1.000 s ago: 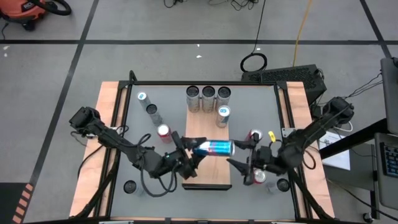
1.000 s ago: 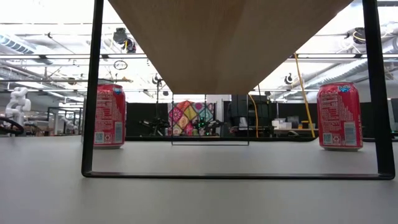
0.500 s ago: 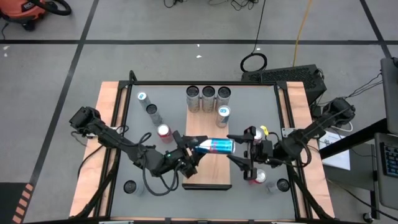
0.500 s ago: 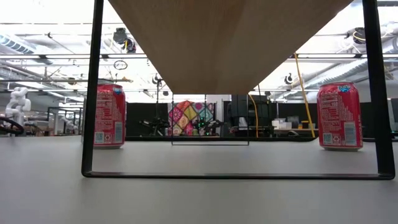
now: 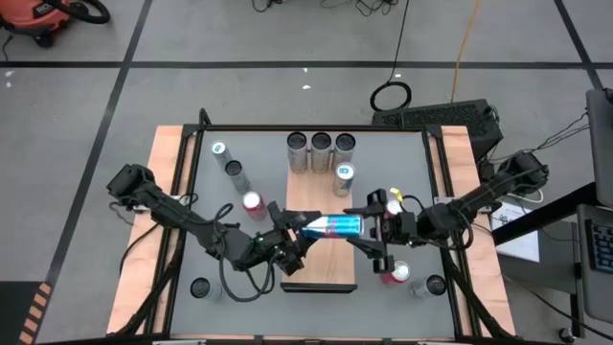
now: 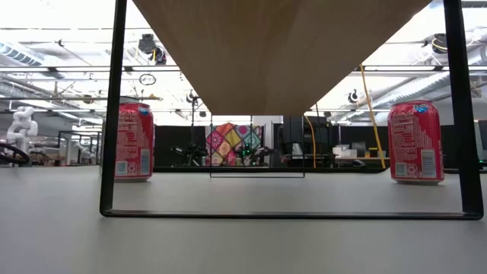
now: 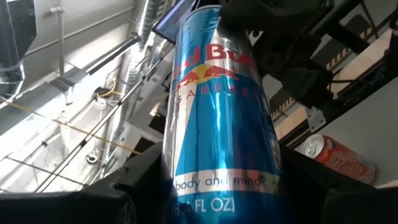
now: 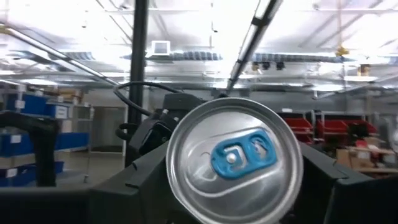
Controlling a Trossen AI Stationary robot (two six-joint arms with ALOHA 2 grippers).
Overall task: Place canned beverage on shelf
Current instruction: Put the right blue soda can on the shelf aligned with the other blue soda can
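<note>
- A grey desk (image 5: 402, 168) edged with pale wooden strips stands on a grey floor; the light-brown wood-grain shelf (image 5: 321, 273) lies along its middle.
- Three dark-topped cans (image 5: 321, 146) stand in a row at the shelf's far end, with one blue-tabbed can (image 5: 344, 174) just in front of them.
- Two slim cans (image 5: 230, 163) stand on the desk left of the shelf.
- Three red cans are in the high view: one (image 5: 252, 203) left of the shelf, two right of it (image 5: 394, 275), partly hidden by the right arm.
- The left end effector (image 5: 295, 233) is closed on a blue-and-silver Red Bull can (image 5: 331, 227), held lying sideways above the shelf.
- The right end effector (image 5: 374, 227) sits at the can's top end, its fingers closing on either side of the lid.
</note>
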